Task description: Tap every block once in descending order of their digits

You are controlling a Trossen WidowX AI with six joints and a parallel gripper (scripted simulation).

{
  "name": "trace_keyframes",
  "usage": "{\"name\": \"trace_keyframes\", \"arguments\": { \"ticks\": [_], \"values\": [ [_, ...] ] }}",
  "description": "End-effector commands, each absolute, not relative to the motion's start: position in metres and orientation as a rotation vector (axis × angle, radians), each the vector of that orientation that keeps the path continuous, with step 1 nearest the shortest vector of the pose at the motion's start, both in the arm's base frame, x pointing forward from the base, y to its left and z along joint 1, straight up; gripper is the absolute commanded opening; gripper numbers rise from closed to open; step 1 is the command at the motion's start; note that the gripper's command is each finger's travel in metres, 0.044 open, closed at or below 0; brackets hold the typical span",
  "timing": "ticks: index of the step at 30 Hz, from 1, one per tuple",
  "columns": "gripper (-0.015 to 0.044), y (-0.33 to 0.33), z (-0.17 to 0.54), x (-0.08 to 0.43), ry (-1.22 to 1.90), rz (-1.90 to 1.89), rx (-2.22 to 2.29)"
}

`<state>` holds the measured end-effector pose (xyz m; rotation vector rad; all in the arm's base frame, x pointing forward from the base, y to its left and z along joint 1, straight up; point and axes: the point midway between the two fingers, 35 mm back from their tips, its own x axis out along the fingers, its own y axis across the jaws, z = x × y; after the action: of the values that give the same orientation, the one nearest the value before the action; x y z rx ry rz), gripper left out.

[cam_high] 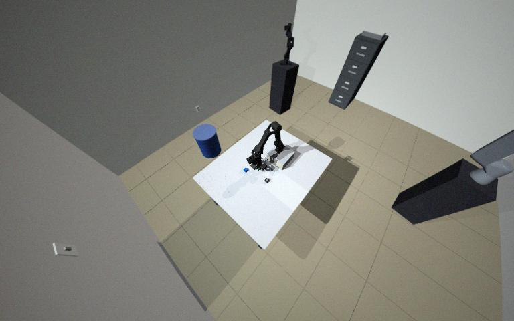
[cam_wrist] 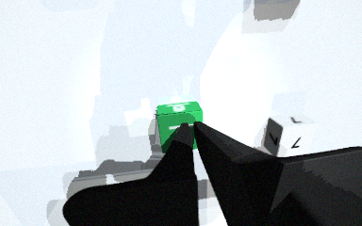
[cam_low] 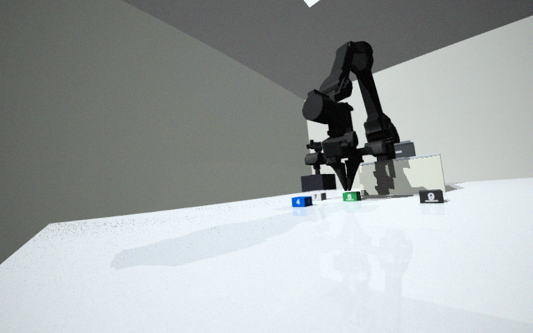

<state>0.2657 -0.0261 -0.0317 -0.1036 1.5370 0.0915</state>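
Note:
My gripper (cam_low: 348, 189) (cam_wrist: 190, 128) is shut and empty. Its tips point down right at the top of the green block (cam_low: 351, 196) (cam_wrist: 167, 119), which shows a 6; whether they touch it I cannot tell. The white block (cam_low: 317, 196) (cam_wrist: 295, 133) with a 7 sits to the right in the wrist view. The blue block (cam_high: 245, 170) (cam_low: 301, 201) shows a 4 and sits left of the green one in the exterior view. The black block (cam_high: 267, 180) (cam_low: 431, 196) shows a 9 and stands apart at the right there.
A pale box (cam_low: 426, 173) stands beside the arm's base on the white table (cam_high: 261, 223). A dark patch shows at the wrist view's top edge, a shadow or reflection on the table. A blue bin (cam_high: 207, 144) and a dark pedestal (cam_high: 282, 89) stand off the table.

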Motion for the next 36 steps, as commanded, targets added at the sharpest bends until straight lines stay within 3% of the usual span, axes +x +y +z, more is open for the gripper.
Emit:
{"name": "trace_keyframes", "arguments": {
  "ticks": [1,17,22,29,36],
  "values": [
    [0.002,-0.026,-0.04,0.263,1.543,0.089,-0.101],
    [0.002,-0.026,-0.007,0.263,1.543,0.089,-0.101],
    [0.002,-0.025,0.067,0.261,1.542,0.089,-0.101],
    [0.002,-0.026,0.071,0.262,1.542,0.089,-0.101],
    [0.002,-0.057,0.079,0.327,1.537,0.086,-0.103]
  ]
}}
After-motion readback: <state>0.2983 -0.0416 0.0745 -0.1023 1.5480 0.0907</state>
